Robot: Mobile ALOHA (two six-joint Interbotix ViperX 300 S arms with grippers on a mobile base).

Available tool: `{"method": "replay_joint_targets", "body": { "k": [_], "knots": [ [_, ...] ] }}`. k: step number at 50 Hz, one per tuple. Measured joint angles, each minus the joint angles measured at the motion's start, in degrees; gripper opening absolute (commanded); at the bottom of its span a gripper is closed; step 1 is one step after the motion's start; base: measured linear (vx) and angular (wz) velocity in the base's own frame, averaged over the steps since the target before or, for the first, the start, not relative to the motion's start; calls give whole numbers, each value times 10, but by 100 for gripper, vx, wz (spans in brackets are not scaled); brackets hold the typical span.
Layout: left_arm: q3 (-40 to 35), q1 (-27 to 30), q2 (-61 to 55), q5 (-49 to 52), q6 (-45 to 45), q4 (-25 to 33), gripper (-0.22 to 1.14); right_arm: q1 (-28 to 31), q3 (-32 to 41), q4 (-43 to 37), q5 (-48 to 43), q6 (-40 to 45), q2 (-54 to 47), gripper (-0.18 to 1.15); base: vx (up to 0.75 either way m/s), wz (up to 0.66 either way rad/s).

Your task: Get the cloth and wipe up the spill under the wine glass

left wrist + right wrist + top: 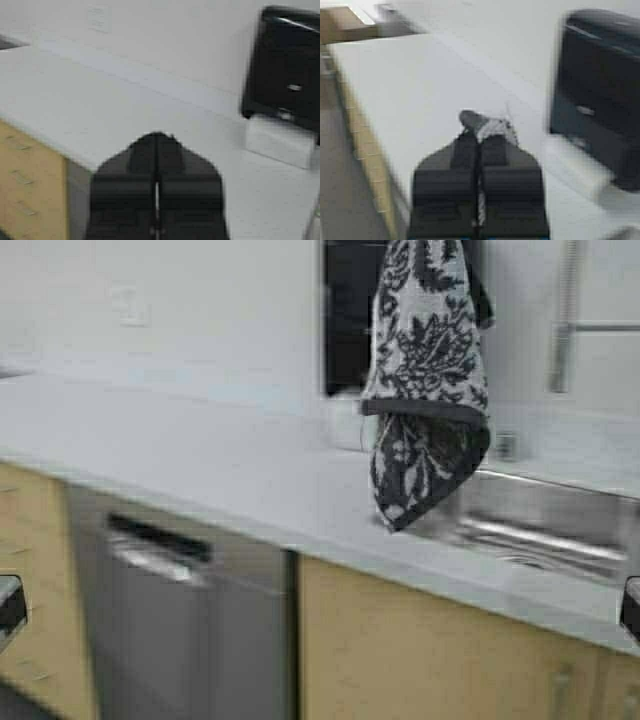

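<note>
Closed black fingers of the right gripper (479, 145) were seen pinching a fold of the cloth (425, 380), which hung high over the counter (200, 460) beside the sink (540, 525). No wine glass or spill was in view. The left gripper (157, 187), shut on nothing, was moving at the counter's edge. The cloth would best be kept gripped and carried clear of the counter until the glass was found.

My left gripper (156, 192) is showing as two matte black, blocky fingers tapering to a blunt point, ridged across their backs. My right gripper (479, 170) is looking the same, black and wedge-shaped, with a thin blue strip at its base.
</note>
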State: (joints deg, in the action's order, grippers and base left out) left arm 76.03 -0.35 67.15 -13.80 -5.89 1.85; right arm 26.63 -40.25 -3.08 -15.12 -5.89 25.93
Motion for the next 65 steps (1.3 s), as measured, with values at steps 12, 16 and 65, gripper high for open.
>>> {"method": "replay_joint_targets", "body": {
  "k": [12, 16, 65],
  "knots": [
    [0, -1, -10, 0, 2, 0, 2, -7, -6, 0, -3, 3, -1, 6, -12, 51],
    [-2, -1, -18, 0, 3, 0, 2, -17, -7, 1, -7, 4, -1, 6, -9, 48],
    [-24, -1, -106, -33, 4, -4, 2, -105, -40, -1, -44, 13, -27, 6, -4, 46]
  ]
}}
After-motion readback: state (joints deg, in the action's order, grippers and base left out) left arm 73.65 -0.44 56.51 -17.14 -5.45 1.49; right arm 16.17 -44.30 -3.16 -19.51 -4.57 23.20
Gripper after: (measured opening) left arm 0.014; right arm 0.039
